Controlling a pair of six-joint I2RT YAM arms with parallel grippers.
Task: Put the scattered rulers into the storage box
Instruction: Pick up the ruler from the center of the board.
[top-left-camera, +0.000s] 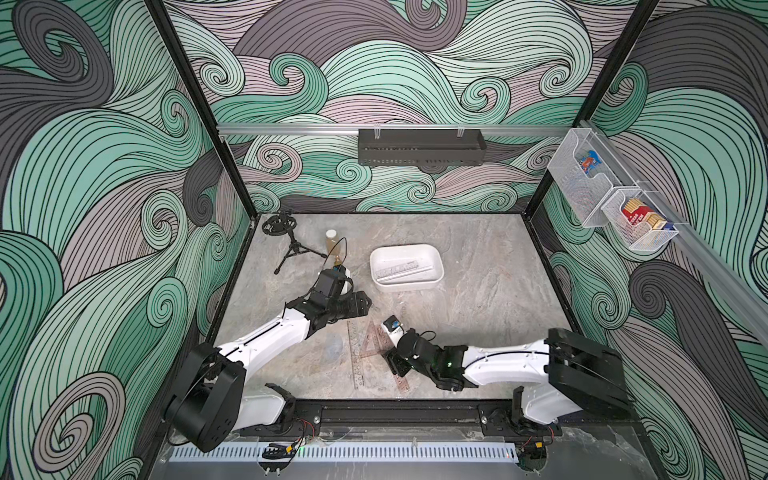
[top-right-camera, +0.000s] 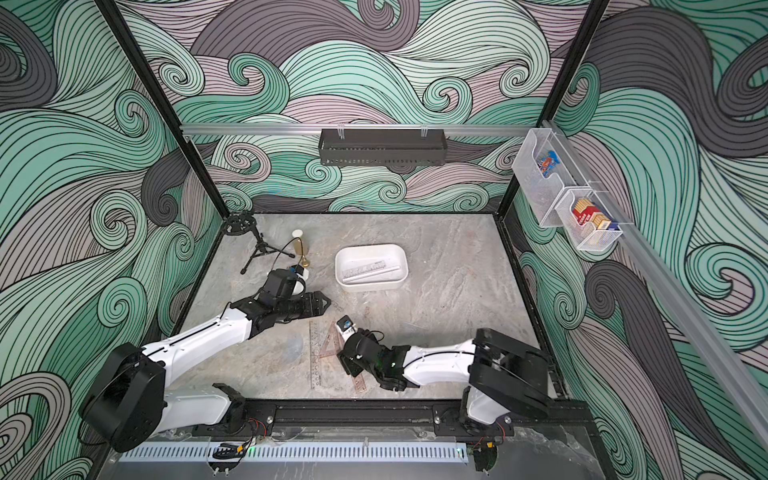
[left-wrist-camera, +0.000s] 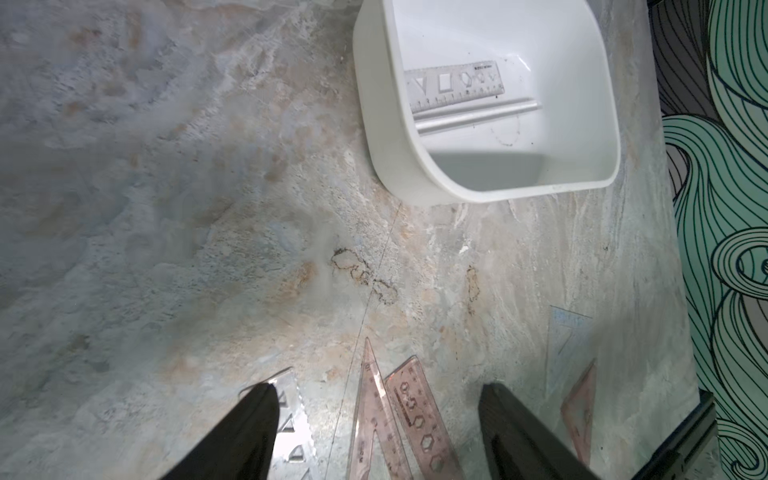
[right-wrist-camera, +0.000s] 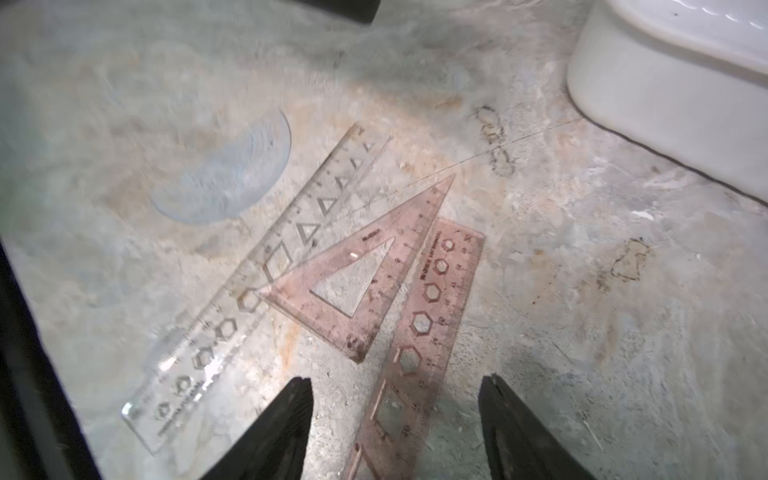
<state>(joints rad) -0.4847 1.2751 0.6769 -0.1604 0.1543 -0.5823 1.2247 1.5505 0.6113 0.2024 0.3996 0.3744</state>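
Both top views look down from high on the whole table (top-left-camera: 498, 316) — wrist cameras hover close, sharing the storage box (left-wrist-camera: 376, 124).

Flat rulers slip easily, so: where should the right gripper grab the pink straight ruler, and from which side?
Probably the stretch below the right gripper, from above, jaws across its narrow width: the pink straight ruler lies flat, and the pink set square crowds its other end.

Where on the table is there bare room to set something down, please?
Bare: the table between the box and the right wall, and the far strip behind the box. Crowded: the near middle, where rulers overlap, and the far left corner with the tripod and bottle.
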